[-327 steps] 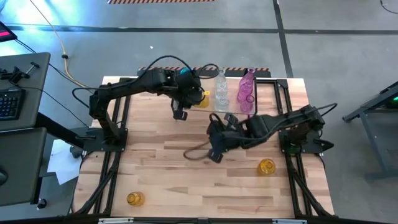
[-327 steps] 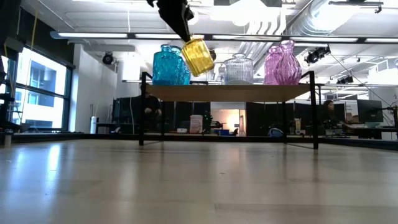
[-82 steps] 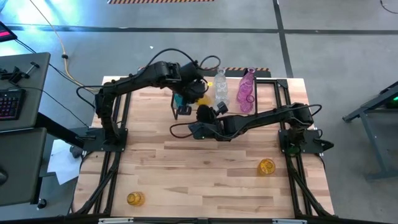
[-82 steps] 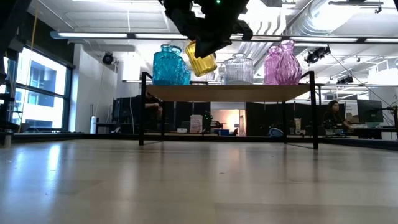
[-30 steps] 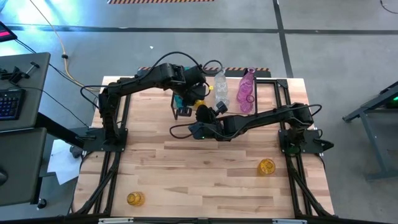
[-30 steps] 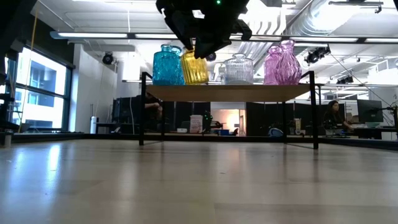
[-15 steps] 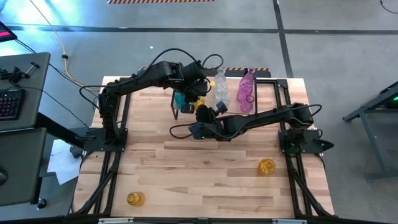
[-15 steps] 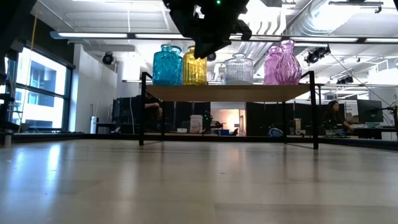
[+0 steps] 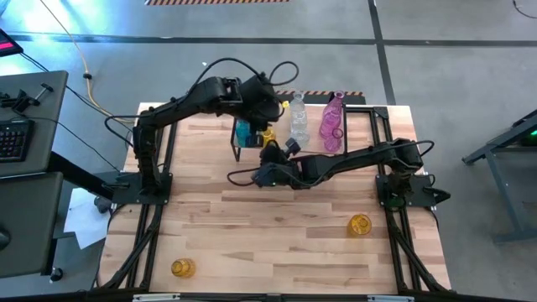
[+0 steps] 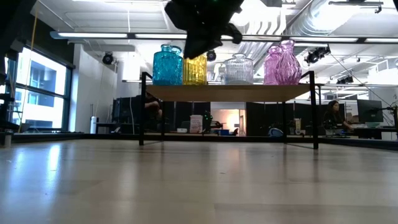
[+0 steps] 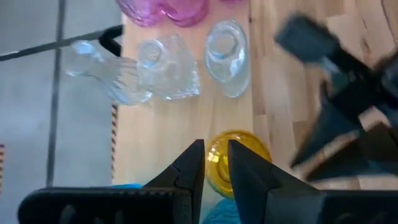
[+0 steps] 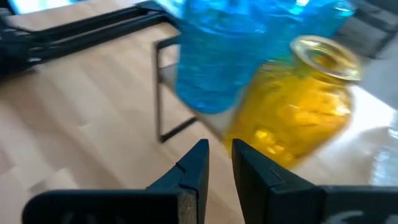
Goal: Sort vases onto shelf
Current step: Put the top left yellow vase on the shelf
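- Hovering above the shelf, the left gripper has let go of the yellow vase; its fingers sit nearly together, gripping nothing.
- The right gripper, narrow and empty, waits just beside the shelf's front edge.
- The vase, tilted moments ago, now stands upright between the teal vase and the clear vase.
- 2 yellow vases remain on the table.
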